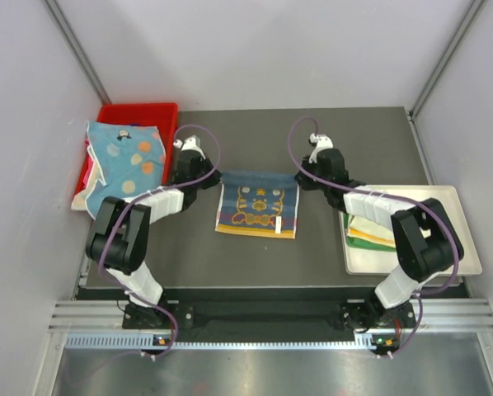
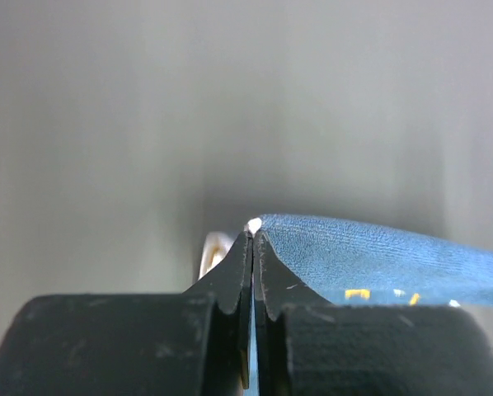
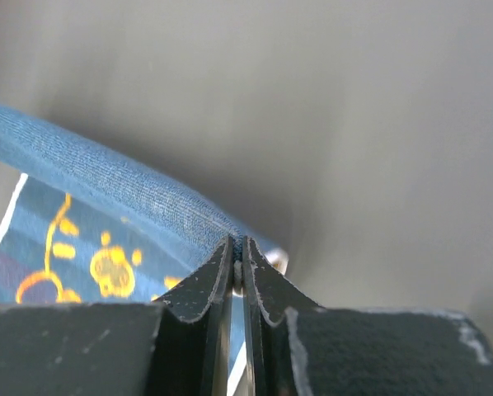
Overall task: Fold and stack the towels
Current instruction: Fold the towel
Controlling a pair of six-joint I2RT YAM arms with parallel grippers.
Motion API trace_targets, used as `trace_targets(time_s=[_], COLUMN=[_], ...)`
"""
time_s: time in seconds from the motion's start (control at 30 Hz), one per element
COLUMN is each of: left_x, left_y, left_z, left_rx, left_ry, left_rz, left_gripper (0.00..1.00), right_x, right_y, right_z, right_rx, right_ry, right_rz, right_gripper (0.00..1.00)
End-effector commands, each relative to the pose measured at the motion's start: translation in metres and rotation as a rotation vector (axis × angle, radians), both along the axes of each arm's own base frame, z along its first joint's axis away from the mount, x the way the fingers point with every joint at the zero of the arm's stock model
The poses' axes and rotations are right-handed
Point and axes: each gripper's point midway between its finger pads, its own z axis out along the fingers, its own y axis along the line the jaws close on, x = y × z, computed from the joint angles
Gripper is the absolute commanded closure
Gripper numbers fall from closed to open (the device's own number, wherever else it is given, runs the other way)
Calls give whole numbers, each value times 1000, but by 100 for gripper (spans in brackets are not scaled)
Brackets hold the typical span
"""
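Jaws of the left gripper (image 2: pixel 252 238) are clenched, with a corner of the dark blue towel (image 1: pixel 257 204) pinched between the fingertips; jaws of the right gripper (image 3: pixel 237 252) are likewise clenched on the opposite corner of the same cloth. In the overhead view, the dark blue towel lies near the middle of the dark table (image 1: pixel 312 264), between the two arms. It carries a yellow figure pattern, a yellow-orange band along its near edge and a small white label near its near right corner. The two grippers meet it at its far left and far right corners, so the far edge spans from one to the other. In the left wrist view, this edge leaves the fingertips as a rounded blue fold running off to the right; in the right wrist view, it runs off to the left as a thick rolled hem with the yellow pattern showing below it. The rest of the cloth lies spread toward the arm bases. At the far left corner of the table stands the red bin (image 1: pixel 139 111). The light blue dotted towel (image 1: pixel 127 157), marked with orange and white dots, is draped loosely over most of it. On the right side sits the white tray (image 1: pixel 457 202). It holds folded towels (image 1: pixel 370 233) showing green and yellow layers, partly hidden behind the right forearm.
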Motion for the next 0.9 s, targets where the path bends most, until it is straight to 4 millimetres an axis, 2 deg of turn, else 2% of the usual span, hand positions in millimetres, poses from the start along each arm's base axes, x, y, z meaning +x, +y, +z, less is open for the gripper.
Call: trace_targets(time_s=[0.0,0.03,0.1,0.17,0.2,0.23,0.3,0.33,0.43,0.87], left_x=[-13,-17,-29,-37,-45,-49,-59,-62,-75,-112], left_y=[9,10,12,12,13,15,17,18,20,19], left_z=[16,23,16,20,12,15,12,12,11,-8], left_rx=[-41,-48,-51,-55,-49,-50,-47,-49,-51,-44], left_ry=[-52,-68,-53,-60,-43,-47,-40,-38,-34,21], left_rz=[16,19,11,1,-2,1,-6,-7,-12,-53], left_gripper=[100,100,100,100,100,100,100,100,100,100], right_x=[-8,-16,-25,-37,-41,-49,-57,-65,-80,-108], right_y=[2,1,3,3,3,4,5,6,12,9], right_z=[27,20,18,14,17,10,12,5,2,-14], right_rx=[39,38,42,49,58,58,66,60,61,47], right_ry=[-87,-74,-69,-58,-62,-43,-50,-36,-28,-7], right_rz=[9,10,18,17,21,24,26,35,55,43], right_gripper=[93,93,93,93,93,93,93,93,93,93])
